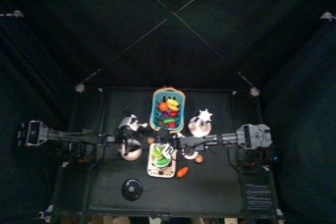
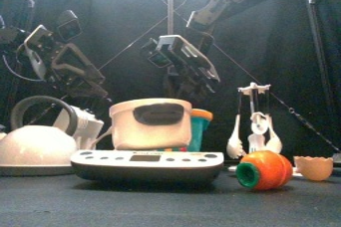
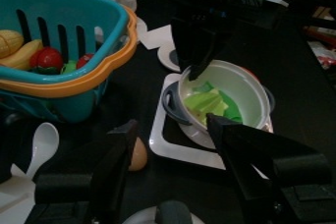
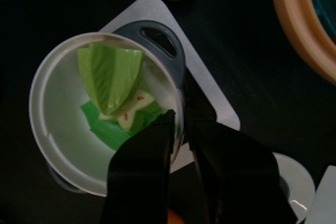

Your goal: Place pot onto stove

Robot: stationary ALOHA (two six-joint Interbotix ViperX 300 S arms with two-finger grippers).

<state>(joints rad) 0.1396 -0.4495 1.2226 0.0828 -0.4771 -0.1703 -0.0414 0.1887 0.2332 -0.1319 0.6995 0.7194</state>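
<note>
The pot (image 2: pixel 134 131), small, pale and round with green pieces inside, is held just above the white stove (image 2: pixel 147 163) at the table's front middle. It also shows in the top view (image 1: pixel 160 155), the left wrist view (image 3: pixel 230 100) and the right wrist view (image 4: pixel 79 81). My right gripper (image 4: pixel 182 118) is shut on the pot's rim, reaching down from above (image 2: pixel 184 62). My left gripper (image 3: pixel 175 130) is open and empty, apart from the pot on its right side. The stove's white edge (image 3: pixel 164 140) shows under the pot.
A teal basket of fruit (image 1: pixel 168 108) stands just behind the stove. A white kettle (image 2: pixel 34 143) is at the left, a rack of white utensils (image 2: pixel 253 121) at the right, with an orange-and-green fruit (image 2: pixel 264 169) and an eggshell (image 2: pixel 316 166). A dark round disc (image 1: pixel 132 190) lies near the front.
</note>
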